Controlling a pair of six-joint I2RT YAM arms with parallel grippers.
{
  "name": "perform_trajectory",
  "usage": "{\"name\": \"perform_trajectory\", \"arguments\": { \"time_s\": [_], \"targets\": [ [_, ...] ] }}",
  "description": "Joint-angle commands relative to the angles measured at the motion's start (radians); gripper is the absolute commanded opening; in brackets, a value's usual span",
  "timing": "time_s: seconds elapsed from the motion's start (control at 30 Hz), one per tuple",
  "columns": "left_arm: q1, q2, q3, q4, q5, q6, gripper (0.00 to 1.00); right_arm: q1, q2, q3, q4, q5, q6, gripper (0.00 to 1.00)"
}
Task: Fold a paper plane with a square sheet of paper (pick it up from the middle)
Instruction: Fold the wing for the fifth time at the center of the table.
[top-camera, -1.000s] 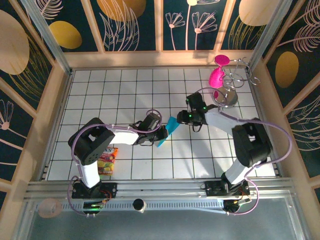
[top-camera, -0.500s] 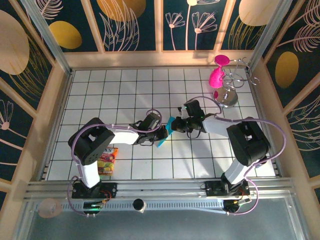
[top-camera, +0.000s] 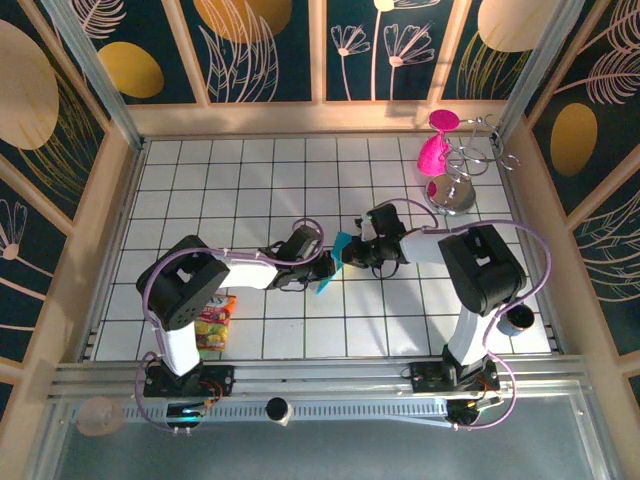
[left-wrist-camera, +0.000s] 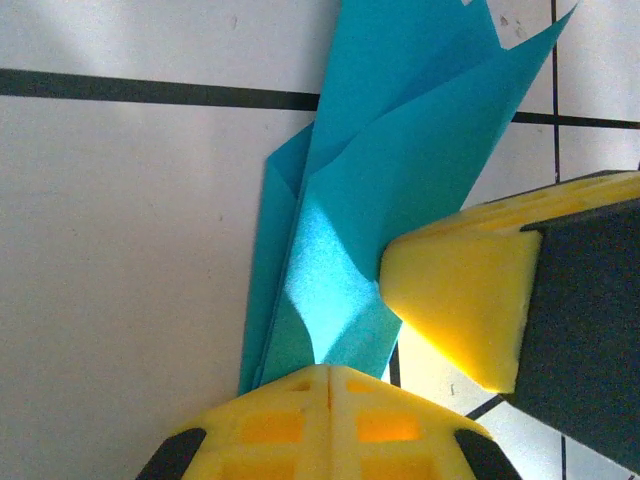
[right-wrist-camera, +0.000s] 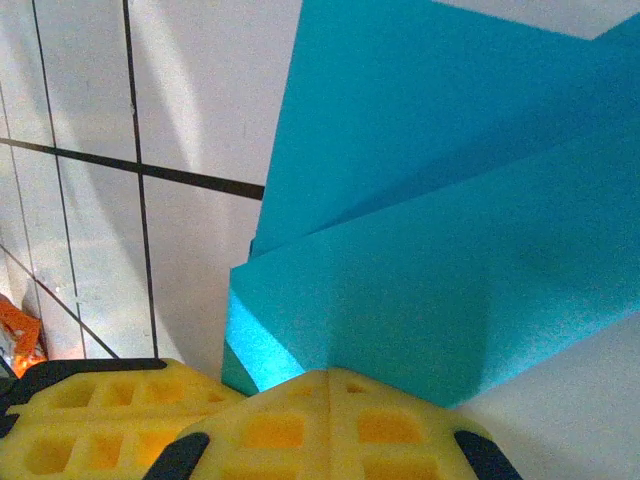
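Observation:
The turquoise paper plane (top-camera: 336, 262), a narrow creased fold of the sheet, hangs tilted just above the middle of the white grid table (top-camera: 240, 180). My left gripper (top-camera: 324, 268) is shut on its lower left end. My right gripper (top-camera: 350, 252) is shut on its upper right part, very close to the left one. The left wrist view has the pleated paper (left-wrist-camera: 380, 170) fanning up from my shut left gripper (left-wrist-camera: 328, 375), with a right fingertip (left-wrist-camera: 460, 290) beside it. Seen from the right wrist, the paper (right-wrist-camera: 450, 230) runs out of my shut right gripper (right-wrist-camera: 328, 375), beside the left fingers (right-wrist-camera: 90, 425).
A red-and-yellow snack packet (top-camera: 214, 322) lies by the left arm's base. Pink goblets (top-camera: 434, 150) and a wire rack on a metal base (top-camera: 458, 190) stand at the back right. A dark round object (top-camera: 518, 320) sits at the right near the wooden side wall.
My right gripper has moved left to the paper and shut on it. The left gripper has kept its hold, and the paper has barely shifted.

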Motion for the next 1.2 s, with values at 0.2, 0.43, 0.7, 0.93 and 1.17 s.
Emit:
{"name": "perform_trajectory", "arguments": {
  "time_s": [0.2, 0.43, 0.7, 0.93, 1.17],
  "targets": [
    [0.007, 0.030, -0.100, -0.135, -0.020, 0.009, 0.00, -0.153, 0.067, 0.061, 0.042, 0.080, 0.000, 0.05],
    [0.009, 0.031, -0.099, -0.131, -0.010, 0.015, 0.00, -0.231, 0.135, 0.131, 0.035, 0.133, 0.010, 0.04],
    [0.007, 0.023, -0.063, -0.143, -0.016, 0.024, 0.00, -0.183, -0.062, 0.063, 0.050, 0.190, 0.000, 0.04],
    [0.008, 0.021, -0.022, -0.143, -0.018, 0.029, 0.00, -0.042, -0.143, -0.007, 0.048, 0.130, 0.017, 0.05],
    [0.009, -0.002, 0.008, -0.134, -0.012, 0.039, 0.00, 0.015, -0.031, 0.009, 0.061, 0.062, 0.048, 0.03]
  ]
}}
